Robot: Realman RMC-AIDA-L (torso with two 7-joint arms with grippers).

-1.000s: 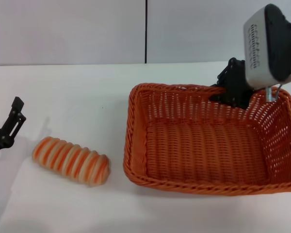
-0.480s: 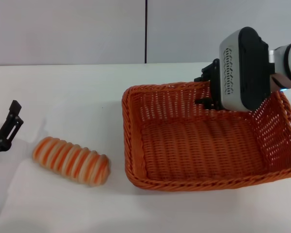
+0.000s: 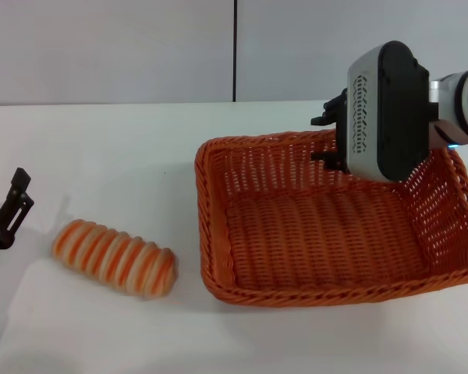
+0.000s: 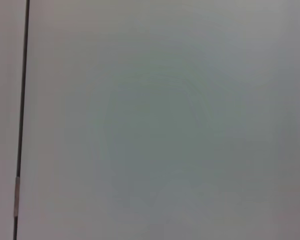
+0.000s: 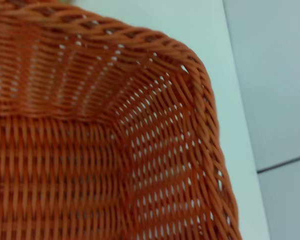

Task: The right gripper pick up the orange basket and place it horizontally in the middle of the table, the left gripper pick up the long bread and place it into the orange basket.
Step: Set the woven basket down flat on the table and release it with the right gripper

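Head view: right tool sits at the basket far rim, centre-right; its grip cannot be told. Set the basket down level before letting go. Left tool, far left, looks empty beside the bread.

Bare worktop lies open around the long bread, with the left gripper just beside its outer end. The orange basket stands near the bread's other end, its inside open from above, while the right gripper blocks the far rim
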